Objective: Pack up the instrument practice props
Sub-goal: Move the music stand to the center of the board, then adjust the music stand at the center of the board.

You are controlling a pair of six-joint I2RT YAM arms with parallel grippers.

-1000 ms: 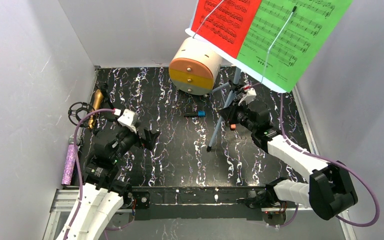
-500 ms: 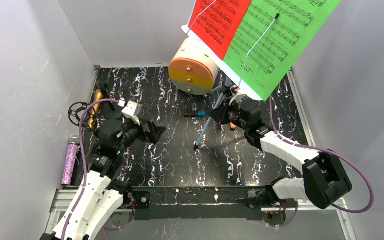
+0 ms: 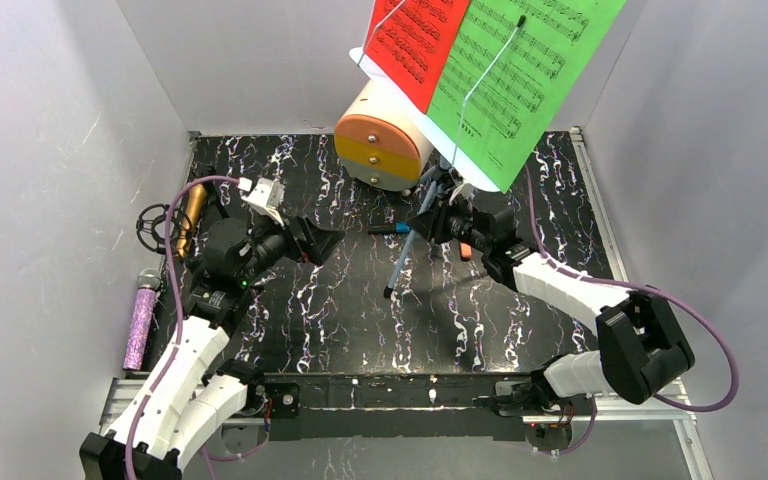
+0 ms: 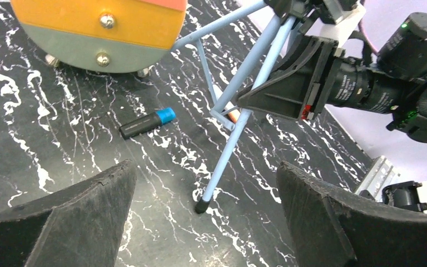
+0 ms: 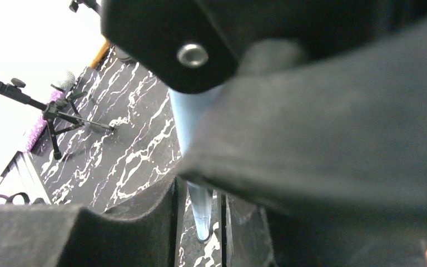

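Top external: a black, white-veined table (image 3: 350,320) between pale walls, with both arms reaching in from its near edge.
right gripper (image 3: 432,222): opening around a leg of the pale-blue sheet-music tripod (image 3: 406,252), below the hub where its legs meet. The right wrist view shows a pale-blue tube between the black fingers (image 5: 89,233).
pale-blue sheet-music tripod: right of the table's middle and tilted, its top leaning toward the far right. One leg slants down to the near left; I cannot tell whether its black foot touches the table.
red music sheet (image 3: 412,40): on the tripod's rest, side by side with the green music sheet (image 3: 525,65) on its right, each under a thin wire clip.
left gripper (image 3: 317,243): jaws spread wide with nothing between them, above the table left of the tripod and aimed at its slanting leg.
gold microphone (image 3: 191,212): at the table's left edge, on a black mount.
purple microphone (image 3: 140,325): silver-headed, lying along the left wall, nearer than the gold one.
small black mic tripod (image 5: 55,119): upright by the left edge, seen in the right wrist view.
round cream-and-orange drawer cabinet (image 3: 385,145): at the far edge, just behind the tripod's legs.
black stick with a blue end (image 3: 390,228): flat on the table between the cabinet and the slanting leg.
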